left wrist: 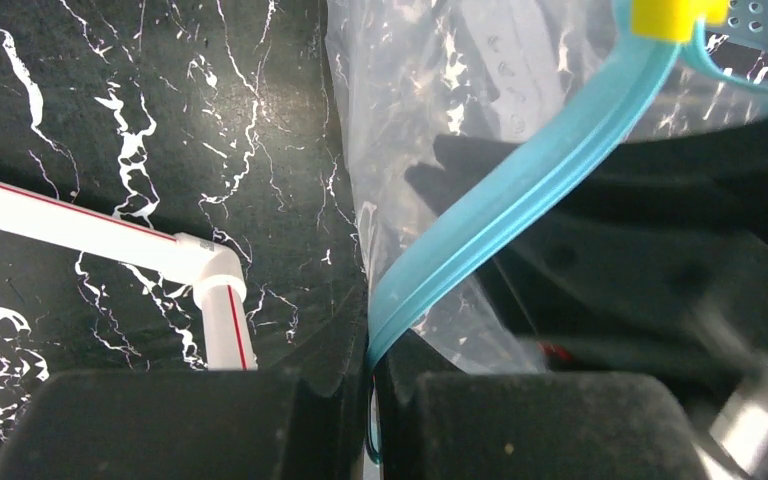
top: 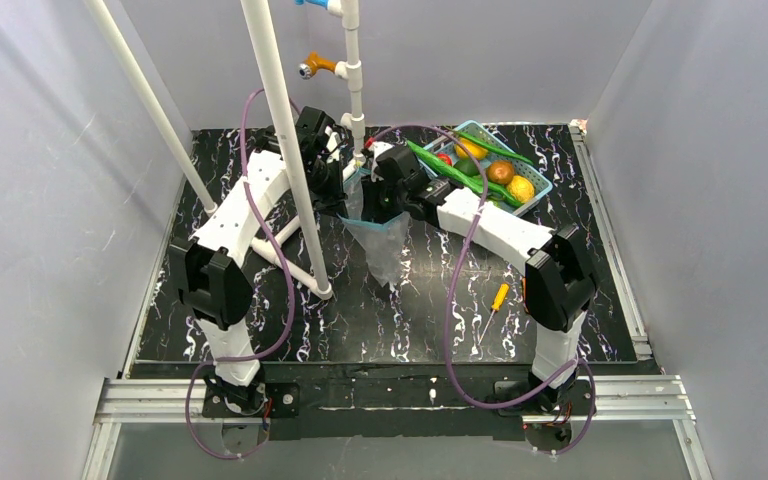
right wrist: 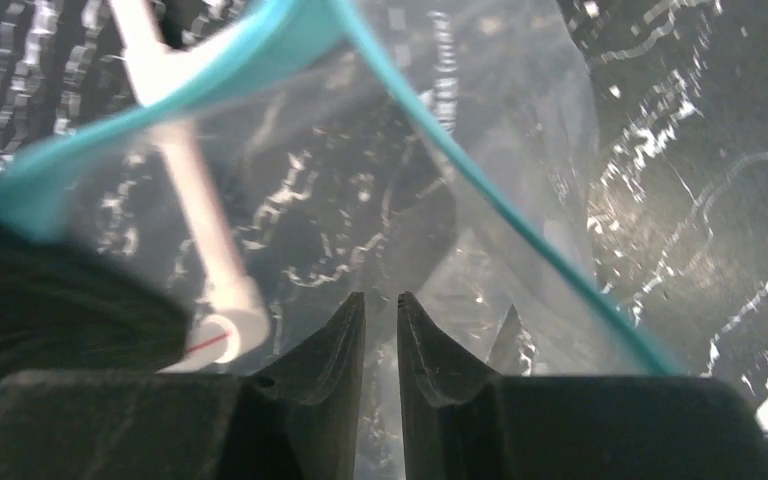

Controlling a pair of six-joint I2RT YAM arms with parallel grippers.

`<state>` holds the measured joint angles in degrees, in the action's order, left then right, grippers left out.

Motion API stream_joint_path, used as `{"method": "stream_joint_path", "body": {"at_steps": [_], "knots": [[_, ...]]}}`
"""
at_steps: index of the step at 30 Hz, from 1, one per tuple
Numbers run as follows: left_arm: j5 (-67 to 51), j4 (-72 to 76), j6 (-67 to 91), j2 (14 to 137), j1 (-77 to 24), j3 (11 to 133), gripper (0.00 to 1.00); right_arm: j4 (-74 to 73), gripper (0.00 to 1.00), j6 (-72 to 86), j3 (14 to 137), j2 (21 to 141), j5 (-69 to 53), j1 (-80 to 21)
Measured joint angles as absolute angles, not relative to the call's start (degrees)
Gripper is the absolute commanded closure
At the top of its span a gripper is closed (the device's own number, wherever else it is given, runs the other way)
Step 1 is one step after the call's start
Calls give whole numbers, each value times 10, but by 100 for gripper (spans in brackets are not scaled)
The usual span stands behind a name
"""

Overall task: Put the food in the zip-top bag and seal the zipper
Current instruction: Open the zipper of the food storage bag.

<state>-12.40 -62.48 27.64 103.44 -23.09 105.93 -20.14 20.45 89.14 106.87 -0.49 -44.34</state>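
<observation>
From above, the zip-top bag (top: 385, 250) hangs limp near the middle of the worktop (top: 380, 325), its mouth up between the two arms. The left tool (top: 338, 190) is at the mouth's 9 o'clock side and the right tool (top: 380, 200) is right on top of it. All the food (top: 501, 172) lies in the blue basket (top: 548, 183), at about 2 o'clock from the bag, and none of it shows inside the bag. A yellow-handled screwdriver (top: 493, 305) lies at 4 o'clock, well apart.

The left wrist view shows that tool clamped tight on the zipper (left wrist: 520, 170). The teal strip runs from between the pads up toward 1 o'clock, where a yellow slider (left wrist: 668, 15) sits on it. Clear film sags to either side of the strip.

In the right wrist view the pads are nearly together, with a slim gap between them. I see nothing caught there. They point down into the open mouth, with teal strands running off toward 10 and 4 o'clock.

I judge the bag to be very light, floppy and slick. The film would crumple and slide in a pinch, so the stiffer teal strip is the place to hold it, one grip on each lip to keep the mouth wide. The toy fruit looks light, hard and smooth, and the round pieces may roll. I would take those across the middle and the long pods at mid-length.
</observation>
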Motion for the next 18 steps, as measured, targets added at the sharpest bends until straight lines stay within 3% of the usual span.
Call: {"method": "stream_joint_path", "body": {"at_steps": [14,18], "knots": [[-117,-607,272,1033,-230,1044,100,-216,47,238,947,1044,-140,-441],[-117,-619,265,1032,-230,1044,100,-222,36,216,951,1038,-167,-439]]}}
